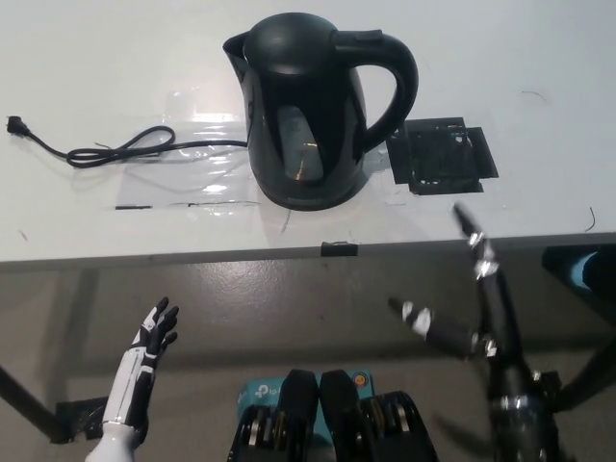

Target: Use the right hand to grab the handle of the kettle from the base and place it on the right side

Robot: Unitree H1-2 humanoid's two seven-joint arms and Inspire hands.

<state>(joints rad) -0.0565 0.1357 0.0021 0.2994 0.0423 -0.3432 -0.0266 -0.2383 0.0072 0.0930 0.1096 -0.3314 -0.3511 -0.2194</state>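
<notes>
Reaching up-left suits the spread, empty right hand (462,289): the kettle (313,111) handle (395,82) arches rightward, toward it. Left hand (144,371) rests low, spread.

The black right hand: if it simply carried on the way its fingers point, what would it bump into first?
Probably the black tape patch on the table, just right of the kettle. The right hand is open and points up past the table edge; depth is unclear.
</notes>
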